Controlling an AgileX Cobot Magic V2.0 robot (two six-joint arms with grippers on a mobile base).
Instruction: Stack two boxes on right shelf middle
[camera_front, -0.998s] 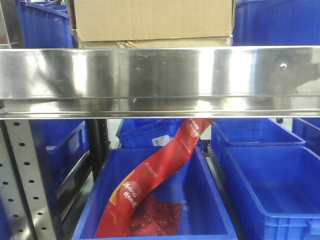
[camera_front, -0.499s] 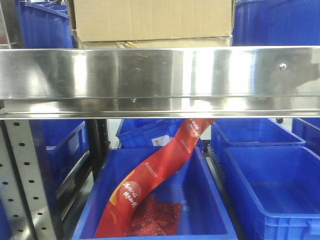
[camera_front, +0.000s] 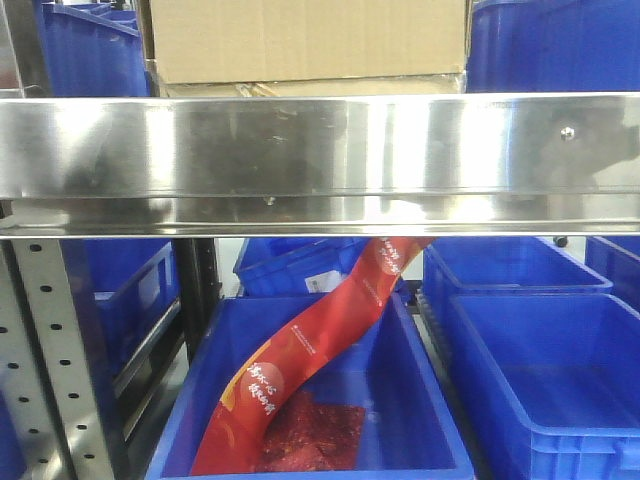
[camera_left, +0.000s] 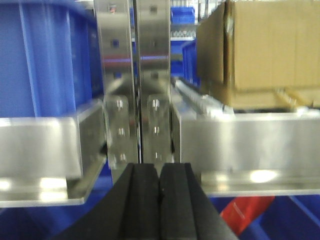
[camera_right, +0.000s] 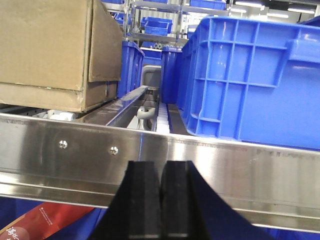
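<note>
Cardboard boxes (camera_front: 305, 40) sit stacked at top centre of the shelf (camera_front: 320, 160); both grippers (camera_left: 159, 200) (camera_right: 160, 200) closed, empty.

A brown cardboard box (camera_front: 305, 40) sits on the steel shelf rail (camera_front: 320, 160) in front of me, with a blue plastic crate (camera_front: 85, 50) to its left and another tall blue plastic crate (camera_front: 555, 45) to its right. Below the rail, an open blue plastic bin (camera_front: 420, 400) holds a long red printed packet (camera_front: 310, 355) leaning up toward the shelf. A second open blue bin (camera_front: 550, 380) lies just right of it. My left hand (camera_left: 160, 185) faces the perforated steel upright (camera_left: 135, 80), the box to its right; my right hand (camera_right: 161, 192) sits before the rail.
</note>
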